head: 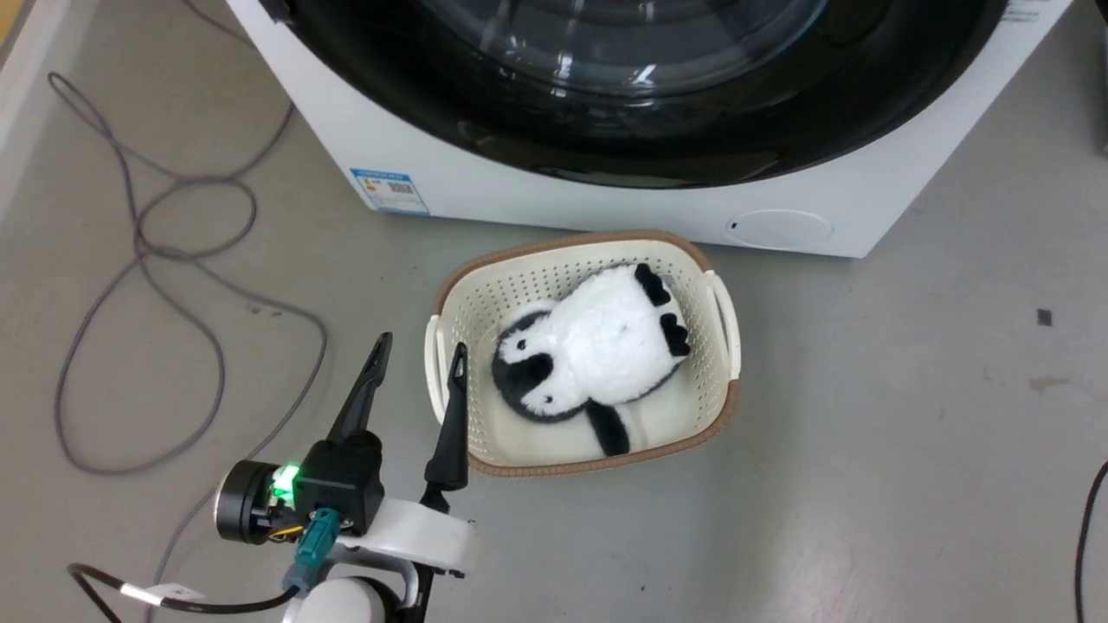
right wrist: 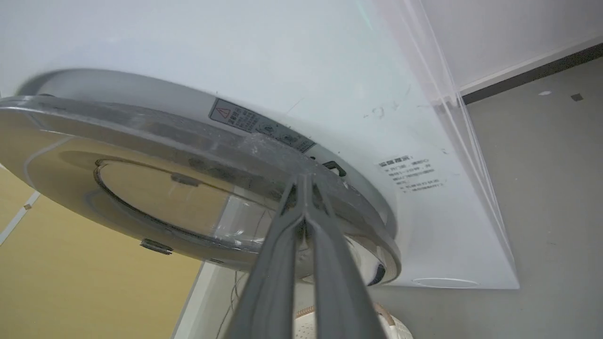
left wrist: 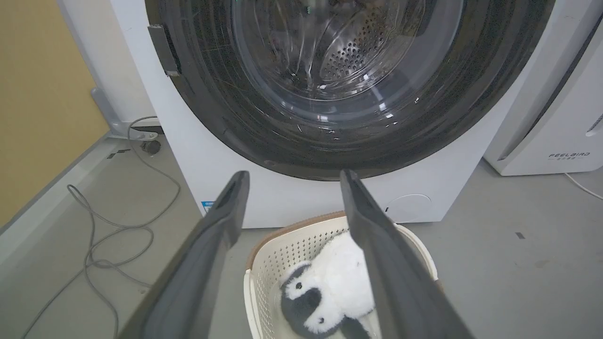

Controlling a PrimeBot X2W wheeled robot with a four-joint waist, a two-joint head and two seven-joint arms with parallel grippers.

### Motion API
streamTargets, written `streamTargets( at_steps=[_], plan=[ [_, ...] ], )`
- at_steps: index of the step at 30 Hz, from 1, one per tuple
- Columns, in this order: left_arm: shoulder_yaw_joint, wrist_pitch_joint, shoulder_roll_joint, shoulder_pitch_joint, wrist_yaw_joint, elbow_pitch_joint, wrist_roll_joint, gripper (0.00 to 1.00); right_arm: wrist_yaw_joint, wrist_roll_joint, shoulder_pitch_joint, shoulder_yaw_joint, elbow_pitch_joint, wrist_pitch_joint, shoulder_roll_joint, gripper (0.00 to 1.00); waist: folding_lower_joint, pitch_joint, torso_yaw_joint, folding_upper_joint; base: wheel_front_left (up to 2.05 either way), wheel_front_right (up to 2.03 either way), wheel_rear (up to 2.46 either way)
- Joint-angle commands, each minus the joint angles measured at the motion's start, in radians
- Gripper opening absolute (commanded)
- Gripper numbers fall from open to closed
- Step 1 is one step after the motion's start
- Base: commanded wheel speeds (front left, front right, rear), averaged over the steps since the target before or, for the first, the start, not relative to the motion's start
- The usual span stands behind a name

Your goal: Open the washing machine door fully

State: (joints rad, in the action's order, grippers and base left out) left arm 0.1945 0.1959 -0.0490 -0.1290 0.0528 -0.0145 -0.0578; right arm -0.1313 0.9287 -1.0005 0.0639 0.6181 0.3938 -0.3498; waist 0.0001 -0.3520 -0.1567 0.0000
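Observation:
The washing machine [head: 537,195] is a white front-loader, and the washing machine door [head: 649,130] is its glossy black disc with a clear glass bowl. The left wrist view looks straight at the door [left wrist: 264,136], with the steel drum visible through the glass. My left gripper [head: 420,346] hangs open and empty low over the floor, beside the basket and well short of the machine [left wrist: 202,155]. In the right wrist view my right gripper [right wrist: 304,179] is shut, fingers pressed together, tips against the door's rim [right wrist: 118,122] where it meets the white front [right wrist: 330,70].
A cream basket [head: 571,247] holding a black-and-white plush penguin [head: 597,346] sits on the floor just before the machine. A grey cable [head: 138,251] loops over the floor to the left. A second white appliance [left wrist: 556,132] stands to the right, and a yellow wall [left wrist: 37,94] to the left.

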Motion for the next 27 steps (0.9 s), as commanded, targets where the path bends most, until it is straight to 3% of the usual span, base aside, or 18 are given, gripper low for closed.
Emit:
streamTargets(
  at_steps=[1, 13, 27],
  plan=[
    [0.008, 0.009, -0.001, -0.022, 0.006, 0.003, -0.005, 1.00, 0.000, 0.022, -0.037, -0.001, 0.018, 0.010, -0.012, 0.00, -0.0001, -0.008, -0.007, 0.0000, 0.00, 0.00, 0.00],
    [0.042, 0.034, -0.001, -0.044, 0.018, 0.002, -0.023, 1.00, 0.000, 0.113, -0.218, 0.003, 0.174, 0.108, -0.056, 0.00, -0.0001, -0.067, -0.037, 0.0000, 0.00, 0.00, 0.00],
    [0.084, 0.063, -0.001, -0.066, 0.028, 0.002, -0.034, 1.00, 0.001, 0.253, -0.376, -0.009, 0.321, 0.292, -0.062, 0.00, -0.0001, -0.117, -0.064, 0.0000, 0.00, 0.00, 0.00]
  ],
)
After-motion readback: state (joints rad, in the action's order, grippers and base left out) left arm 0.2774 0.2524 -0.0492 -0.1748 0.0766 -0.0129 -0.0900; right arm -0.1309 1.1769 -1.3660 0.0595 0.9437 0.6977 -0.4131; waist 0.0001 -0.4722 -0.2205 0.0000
